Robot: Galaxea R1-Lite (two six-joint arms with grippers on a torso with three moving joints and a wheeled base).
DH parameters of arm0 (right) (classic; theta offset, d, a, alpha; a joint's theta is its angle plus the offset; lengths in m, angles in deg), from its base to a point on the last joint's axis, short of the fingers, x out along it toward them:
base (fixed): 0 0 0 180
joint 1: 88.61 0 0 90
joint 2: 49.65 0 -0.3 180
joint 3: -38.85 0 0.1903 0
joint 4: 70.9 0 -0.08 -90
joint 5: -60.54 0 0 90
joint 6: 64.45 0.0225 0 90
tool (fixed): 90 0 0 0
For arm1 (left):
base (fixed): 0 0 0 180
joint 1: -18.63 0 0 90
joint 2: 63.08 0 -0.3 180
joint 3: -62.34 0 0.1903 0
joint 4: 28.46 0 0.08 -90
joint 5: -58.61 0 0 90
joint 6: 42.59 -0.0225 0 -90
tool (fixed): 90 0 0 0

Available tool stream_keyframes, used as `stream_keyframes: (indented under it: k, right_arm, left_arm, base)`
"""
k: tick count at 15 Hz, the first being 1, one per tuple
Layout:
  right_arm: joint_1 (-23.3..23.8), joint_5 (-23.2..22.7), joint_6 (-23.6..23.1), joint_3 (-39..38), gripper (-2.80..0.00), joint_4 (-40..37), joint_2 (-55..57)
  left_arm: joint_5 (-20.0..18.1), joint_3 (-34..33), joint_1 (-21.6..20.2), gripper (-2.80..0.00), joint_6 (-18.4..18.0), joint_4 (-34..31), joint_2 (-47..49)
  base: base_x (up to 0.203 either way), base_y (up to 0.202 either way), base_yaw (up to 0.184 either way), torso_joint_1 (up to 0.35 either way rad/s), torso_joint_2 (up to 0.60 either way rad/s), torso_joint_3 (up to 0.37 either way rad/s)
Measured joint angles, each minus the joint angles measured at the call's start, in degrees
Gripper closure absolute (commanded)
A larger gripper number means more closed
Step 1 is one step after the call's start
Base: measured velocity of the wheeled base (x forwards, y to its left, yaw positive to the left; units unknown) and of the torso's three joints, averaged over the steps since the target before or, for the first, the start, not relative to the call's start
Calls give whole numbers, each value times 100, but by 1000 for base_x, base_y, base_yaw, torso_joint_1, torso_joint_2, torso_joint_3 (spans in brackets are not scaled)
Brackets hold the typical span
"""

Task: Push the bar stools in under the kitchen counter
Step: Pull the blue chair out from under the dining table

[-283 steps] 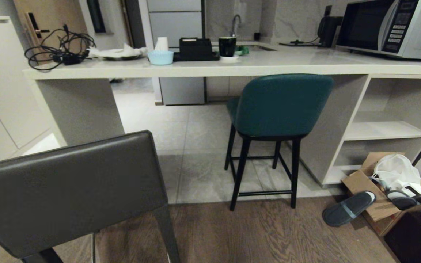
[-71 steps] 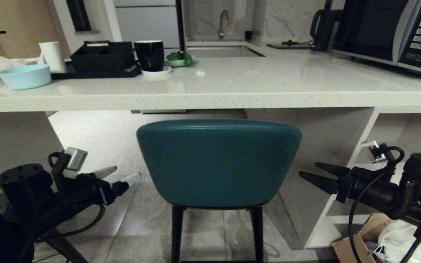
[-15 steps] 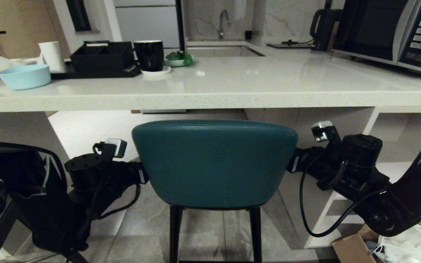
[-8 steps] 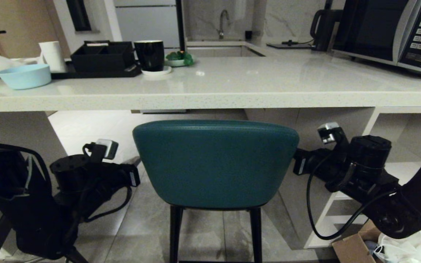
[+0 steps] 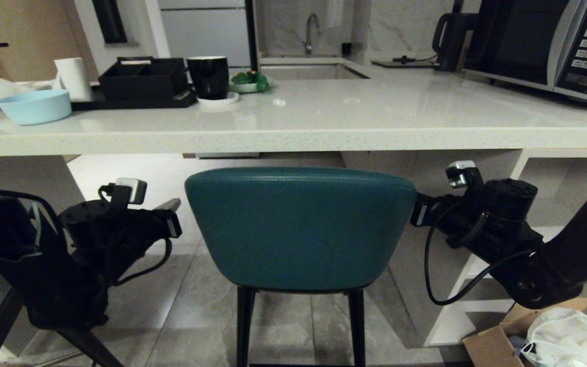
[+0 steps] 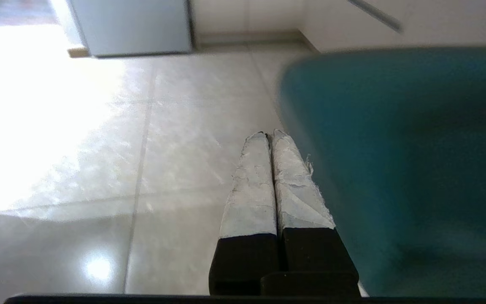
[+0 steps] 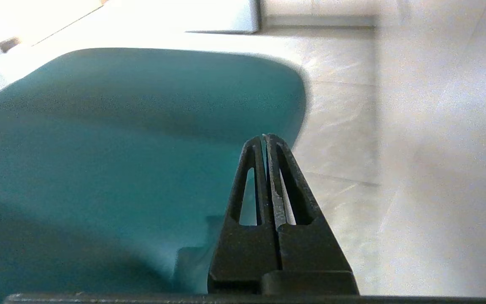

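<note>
Beside the teal stool (image 5: 299,229), closed left gripper (image 6: 269,135) stands apart.

The scene is viewed by the head camera from close behind the teal stool (image 5: 298,229), facing forward and slightly down at the table (image 5: 324,135) edge. The stool's left flank (image 6: 395,169) is seen from behind the left tool (image 6: 268,134), at very close range, and its right flank (image 7: 120,139) from behind the right tool (image 7: 265,137). The stool and tiled floor (image 6: 141,147) are shared by all three views.
</note>
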Motion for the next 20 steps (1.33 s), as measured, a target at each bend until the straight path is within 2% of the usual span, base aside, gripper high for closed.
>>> stream_keyframes:
  k: [3, 6, 8, 12, 15, 20]
  right_arm:
    - [-43, 74, 35, 523, 0, -12, 424]
    - [-148, 179, 140, 933, 0, -75, 724]
    - [-285, 430, 147, 1157, 0, -125, 872]
    - [-445, 557, 149, 1314, 0, -193, 949]
    - [-465, 574, 154, 1236, 0, -191, 914]
    - [-570, 880, 157, 1148, 0, -179, 855]
  left_arm:
    - [81, 804, 34, 0, 0, -2, 491]
    - [543, 1489, 266, 0, -2, -269, 735]
    - [681, 1670, 509, 0, -4, -374, 797]
    - [1028, 1635, 940, 0, -16, -300, 827]
    - [1022, 1361, 1013, 0, -21, -206, 780]
    - [1000, 796, 1060, 0, -112, 72, 769]
  base:
    - [0, 0, 0, 0, 0, 0]
    - [0, 0, 0, 0, 0, 0]
    - [0, 0, 0, 0, 0, 0]
    - [0, 0, 0, 0, 0, 0]
    - [0, 0, 0, 0, 0, 0]
    - [0, 0, 0, 0, 0, 0]
